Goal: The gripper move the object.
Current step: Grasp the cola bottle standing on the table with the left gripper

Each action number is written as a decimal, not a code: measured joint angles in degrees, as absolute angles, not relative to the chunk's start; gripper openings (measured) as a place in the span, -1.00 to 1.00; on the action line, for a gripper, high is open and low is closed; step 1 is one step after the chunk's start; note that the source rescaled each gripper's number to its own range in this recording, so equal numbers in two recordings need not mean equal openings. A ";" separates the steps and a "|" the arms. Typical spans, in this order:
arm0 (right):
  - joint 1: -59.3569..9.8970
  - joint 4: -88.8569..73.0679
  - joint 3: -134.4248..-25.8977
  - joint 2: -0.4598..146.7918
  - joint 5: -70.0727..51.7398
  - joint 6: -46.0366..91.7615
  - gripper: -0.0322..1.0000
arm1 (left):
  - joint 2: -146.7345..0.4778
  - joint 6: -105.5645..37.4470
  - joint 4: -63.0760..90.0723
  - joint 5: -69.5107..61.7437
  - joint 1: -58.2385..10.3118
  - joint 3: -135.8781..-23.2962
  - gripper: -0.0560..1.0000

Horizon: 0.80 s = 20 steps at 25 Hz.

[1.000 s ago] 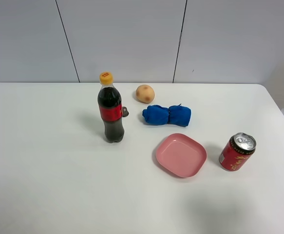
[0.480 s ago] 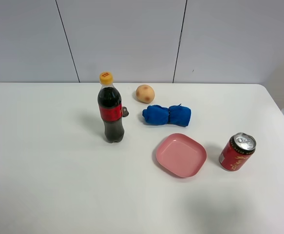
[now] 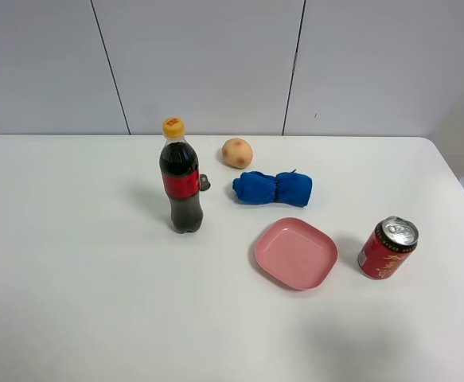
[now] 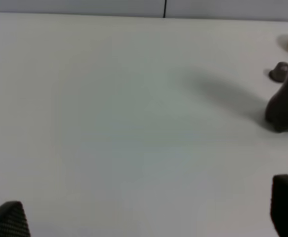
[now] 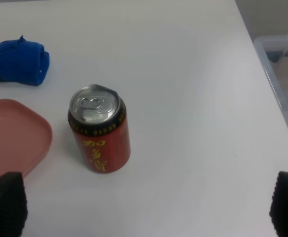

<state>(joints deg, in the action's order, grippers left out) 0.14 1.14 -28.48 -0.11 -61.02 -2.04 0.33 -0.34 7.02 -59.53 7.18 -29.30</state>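
From above, we see the bottle (image 3: pixel 181 181) upright on the worktop (image 3: pixel 72 278), left of centre, unmoved over the last second: the task is not started. Left wrist: our left fingers (image 4: pixel 8 219) spread, empty, short of it. Right wrist: our right fingers (image 5: pixel 5 202) spread, empty, facing a can (image 5: pixel 100 133).

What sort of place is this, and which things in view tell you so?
Probably a robot test bench, not a home: a white table against plain panelled walls, with unrelated props spaced out on it, such as a cola bottle, a red can and a pink plate.
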 joint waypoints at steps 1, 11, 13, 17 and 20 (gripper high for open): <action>0.14 1.14 -28.48 -0.11 -61.02 -2.04 1.00 | 0.33 -0.34 8.13 -58.23 7.18 -29.77 1.00; 0.14 1.14 -28.48 -0.11 -61.02 -2.04 1.00 | -11.02 -3.87 12.60 -40.34 7.18 -31.14 1.00; 0.14 1.14 -28.48 -0.11 -61.02 -2.04 1.00 | -13.81 -6.88 13.84 -36.20 7.18 -31.14 1.00; 0.14 1.14 -28.48 -0.11 -61.02 -2.04 1.00 | -19.60 -14.44 14.82 -31.00 7.18 -31.14 1.00; 0.14 1.14 -28.48 -0.11 -61.02 -2.04 1.00 | -24.14 -19.02 14.89 -29.35 6.49 -31.14 1.00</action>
